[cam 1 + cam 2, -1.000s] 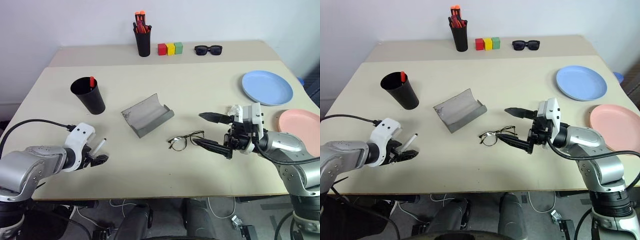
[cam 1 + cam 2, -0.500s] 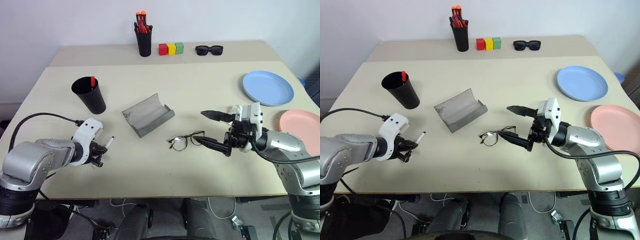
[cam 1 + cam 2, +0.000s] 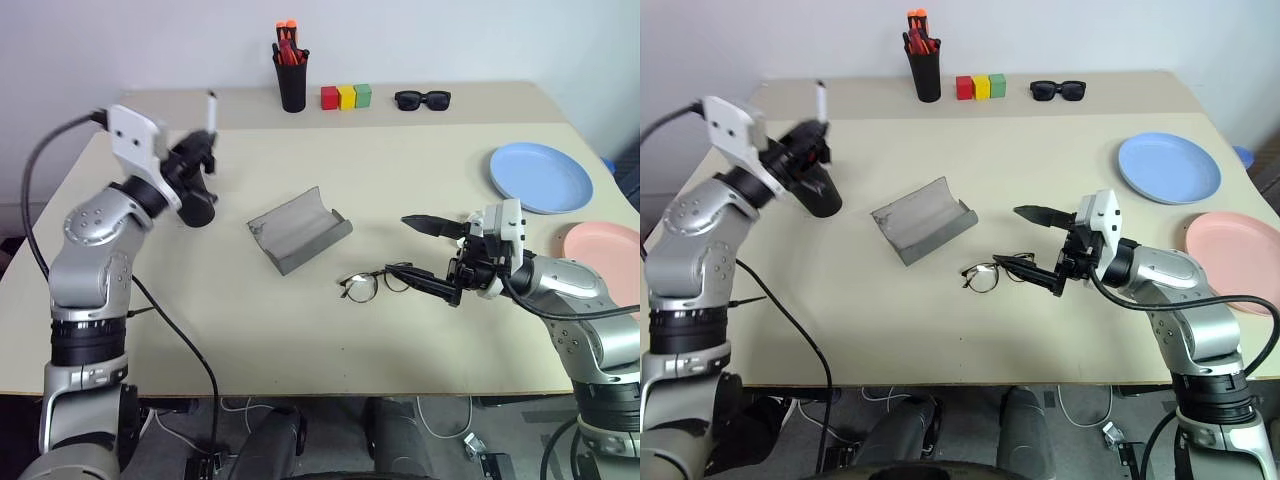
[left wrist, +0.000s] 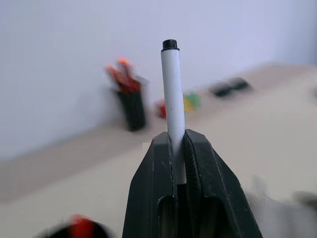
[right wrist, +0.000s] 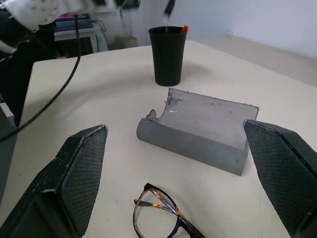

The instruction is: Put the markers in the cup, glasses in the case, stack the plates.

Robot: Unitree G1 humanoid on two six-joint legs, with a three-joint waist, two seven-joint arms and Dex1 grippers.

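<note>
Up at my left, my left fingers [image 4: 179, 163] are pinched tight on the white-bodied marker [image 4: 172, 94], which stands upright out of them with its small black cap on top; in the head views this hand is raised above the black cup [image 3: 820, 195], which sits on the desk [image 3: 300, 330] near its left edge. A red-capped marker [image 5: 184, 29] already pokes over the cup's rim. My right fingers [image 3: 428, 255] are spread as wide as they go and hold nothing, pointing level across the desk toward my left, with the lower finger well above the desk, not touching the wire-rimmed glasses [image 3: 374, 282]. The glasses lie folded on the desk, between that hand and the grey case [image 3: 298, 230], which lies open like a trough a little beyond them. Off to my right the light blue plate [image 3: 540, 176] rests flat, and the salmon pink plate [image 3: 606, 250] lies nearer me at the desk's right edge, apart from the blue one. Along the far side stand a black pen holder [image 3: 291, 84] with orange-red pens, three coloured blocks [image 3: 345, 97] in a row, and black sunglasses [image 3: 422, 99].
</note>
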